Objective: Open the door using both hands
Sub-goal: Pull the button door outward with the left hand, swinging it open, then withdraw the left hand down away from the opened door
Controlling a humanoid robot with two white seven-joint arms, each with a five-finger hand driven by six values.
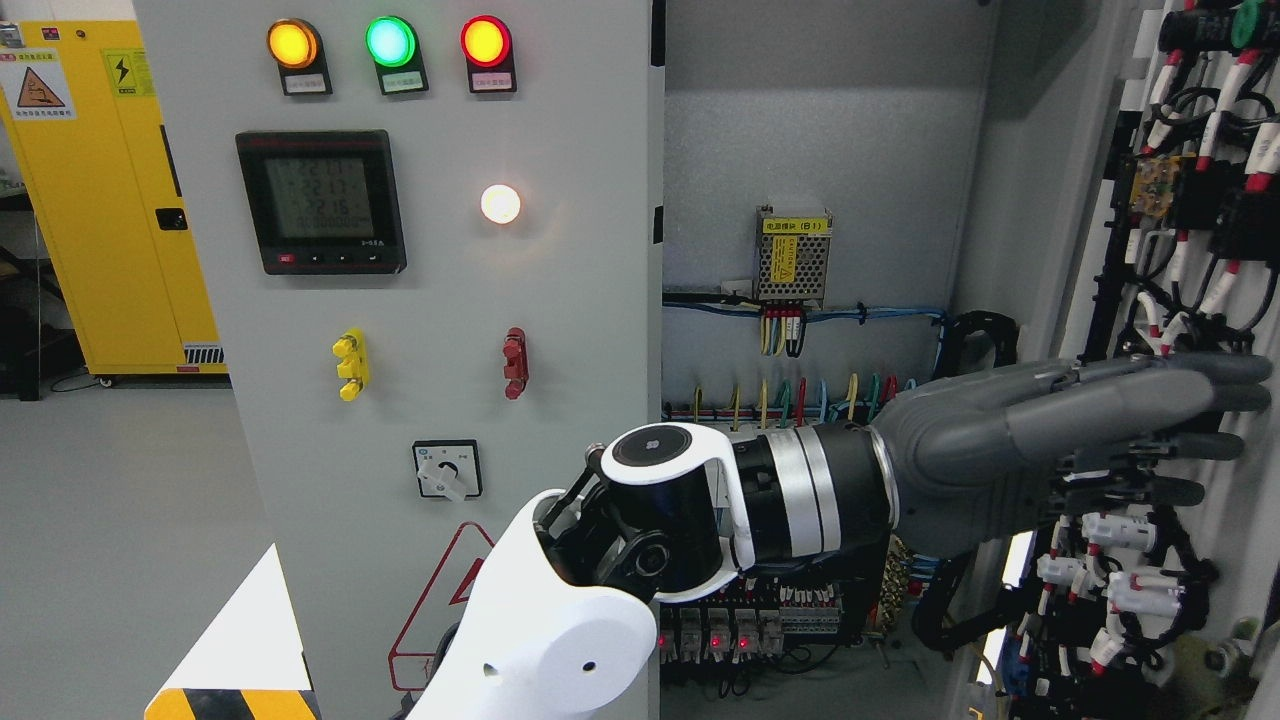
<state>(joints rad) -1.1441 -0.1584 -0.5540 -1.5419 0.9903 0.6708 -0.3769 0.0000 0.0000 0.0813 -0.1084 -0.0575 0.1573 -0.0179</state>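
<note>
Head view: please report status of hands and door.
Left robot hand open, fingers flat against right door. Right robot hand not visible. Door swung open, wiring exposed.

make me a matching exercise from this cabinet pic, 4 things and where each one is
Things:
1. green lamp
2. meter display
3. rotary switch
4. left robot hand

Places:
a. below the yellow and red handles
b. top row, between the orange and red lamps
c. flat against the inside of the open right door
d. under the lamp row, left of the white light

Pairs: 1-b, 2-d, 3-a, 4-c
</note>
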